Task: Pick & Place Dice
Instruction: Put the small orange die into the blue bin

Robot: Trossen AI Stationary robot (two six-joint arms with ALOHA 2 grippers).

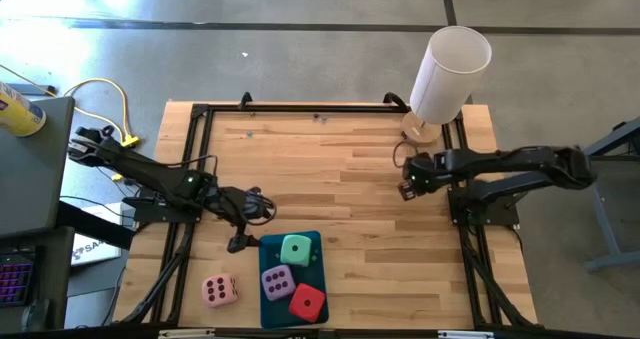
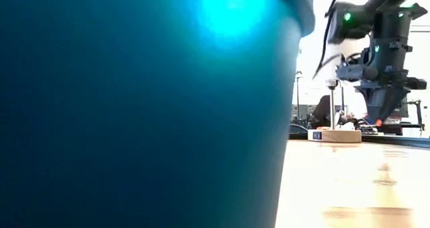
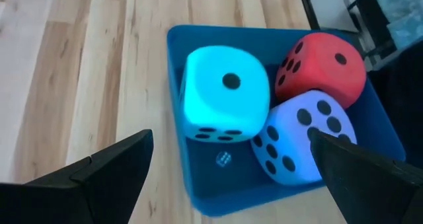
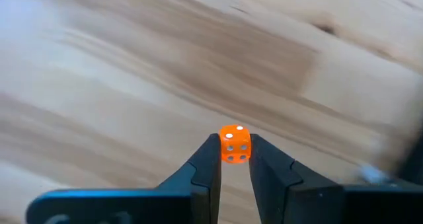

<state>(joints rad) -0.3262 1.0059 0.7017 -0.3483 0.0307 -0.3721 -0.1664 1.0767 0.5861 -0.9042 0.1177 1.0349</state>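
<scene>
The wooden table is framed by black rails, and both arms are seen reaching in from its 2 sides. A white cylinder on a round wooden base is stood at the far right corner.

Near the front edge, left of centre, a teal tray is laid flat – 3 of the 4 large dice are held in it. The mint green die is set at the tray's far end, the lilac purple die is placed just beside it toward the front, and the red die is lodged at the front end; in the left wrist view the 3 are shown pressed together inside the tray walls. The pale pink die is left on the bare wood, near the tray's left side and apart from it.

The left gripper is held just beside the tray's far left corner, its fingers spread wide with nothing between them.

The right gripper is positioned over the far right part of the table, near the cylinder's base. Its fingers are drawn in on a small orange die – white pips are shown on its faces, and it is pinched at the fingertips above the wood.
</scene>
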